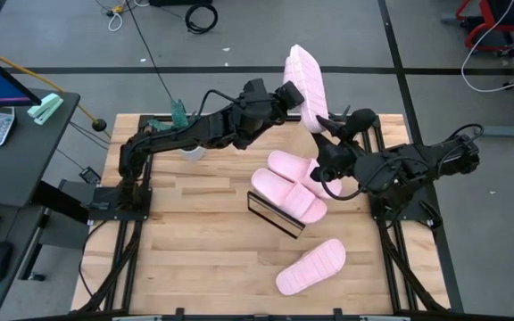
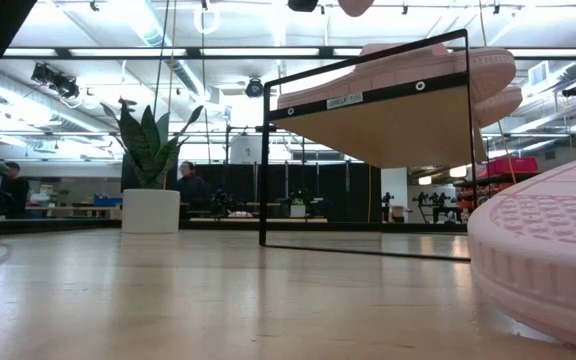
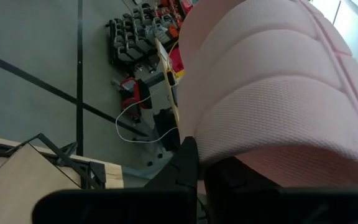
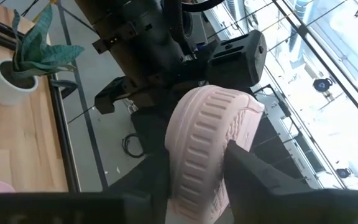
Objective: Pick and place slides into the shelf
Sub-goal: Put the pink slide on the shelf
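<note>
Pink foam is what I am handling, and I judge it light, springy and a little squashy: a slide (image 1: pixel 306 80) will not break, but it will flex and could twist out of a shallow pinch. My left gripper (image 1: pixel 291 94) is pinched tight on the strap of that raised slide, holding it high above the far edge of the table (image 1: pixel 194 232), sole turned outward so the quilted strap shows in my left wrist view. My right gripper (image 4: pixel 194 177) is at one end of the slide, one finger on either side of the ridged sole edge; whether those fingers already bear on the foam or only straddle it I cannot tell. Both grippers being at the slide, this looks to me like a handover between my arms. The thick sole rim seems the best place to hold, since the strap is softer and would fold, and the ridged side ought to give the pads some bite. Two more slides (image 1: pixel 288 185) lie side by side on the shelf (image 1: pixel 275 217), which stands slanted near the table's middle, and a fourth slide (image 1: pixel 310 266) lies on the table nearer the front, well apart from the shelf. A potted plant (image 2: pixel 151 165) stands at the far left of the table.
</note>
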Controlling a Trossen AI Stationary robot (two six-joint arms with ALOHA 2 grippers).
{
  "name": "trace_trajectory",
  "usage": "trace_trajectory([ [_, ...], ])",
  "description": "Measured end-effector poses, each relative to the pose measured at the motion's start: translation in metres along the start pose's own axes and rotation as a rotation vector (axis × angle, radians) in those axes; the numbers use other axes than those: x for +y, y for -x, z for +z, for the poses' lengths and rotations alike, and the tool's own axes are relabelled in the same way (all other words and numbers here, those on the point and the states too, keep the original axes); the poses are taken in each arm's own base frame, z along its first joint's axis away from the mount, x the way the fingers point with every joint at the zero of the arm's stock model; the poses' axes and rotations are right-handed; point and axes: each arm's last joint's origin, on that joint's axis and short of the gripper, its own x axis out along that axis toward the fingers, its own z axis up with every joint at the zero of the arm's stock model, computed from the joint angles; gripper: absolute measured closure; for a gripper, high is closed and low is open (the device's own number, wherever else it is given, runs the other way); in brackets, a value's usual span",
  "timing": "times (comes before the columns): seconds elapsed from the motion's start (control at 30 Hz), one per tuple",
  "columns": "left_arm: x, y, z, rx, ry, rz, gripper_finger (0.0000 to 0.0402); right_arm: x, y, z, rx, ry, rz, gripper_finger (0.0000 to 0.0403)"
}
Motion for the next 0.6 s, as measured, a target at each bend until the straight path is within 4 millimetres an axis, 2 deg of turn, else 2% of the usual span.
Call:
trace_trajectory([
  [0.33,0.0006,-0.0013,0.0014,-0.004,0.001,0.002,0.0383,-0.0008,0.0,-0.0006,0.019,-0.007,-0.028,0.0305],
  [0.6,-0.0001,-0.0012,0.0019,-0.015,0.005,-0.001,0.0366,-0.0011,0.0008,-0.0003,0.035,-0.011,-0.056,0.0313],
])
